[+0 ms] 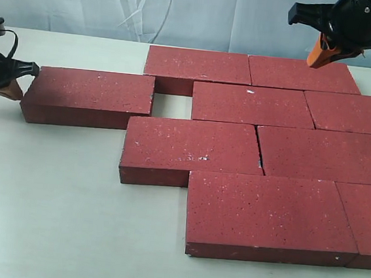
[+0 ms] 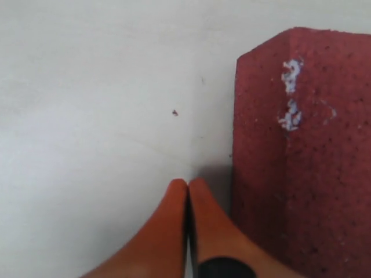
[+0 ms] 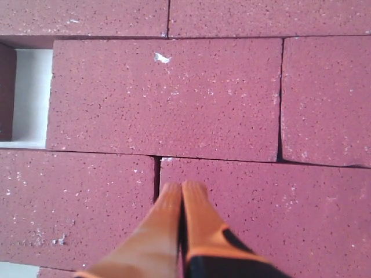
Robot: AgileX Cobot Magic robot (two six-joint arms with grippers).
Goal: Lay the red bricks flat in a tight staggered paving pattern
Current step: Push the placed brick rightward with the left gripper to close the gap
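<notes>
A: How does the left arm sit?

B: It is low at the left edge of the exterior view, close over the tabletop [image 1: 48, 198]. The left gripper [image 1: 19, 94] angles down and toward the right. Its orange fingers [image 2: 165, 231] are pressed flat together with nothing between them. The tip is just beside the left end of the loose brick [image 1: 88, 90]; whether it touches cannot be told.

A: And the right arm?

B: It is raised in the upper right of the frame, above the far row. The right gripper [image 1: 317, 59] tilts downward, its fingers likewise closed on nothing. Its wrist view shows the tip hovering over a seam between two bricks.

A: Where are the red bricks [image 1: 254, 106]?

B: They lie flat in four staggered rows, from the centre to the right edge. The loose brick belongs to the second row from the top, but a small gap [image 1: 171, 106] of bare tabletop separates it from its neighbour.

A: Any markings?

B: There are white specks [image 2: 290, 95] on the corner of the loose brick, nothing that reads as letters.
</notes>
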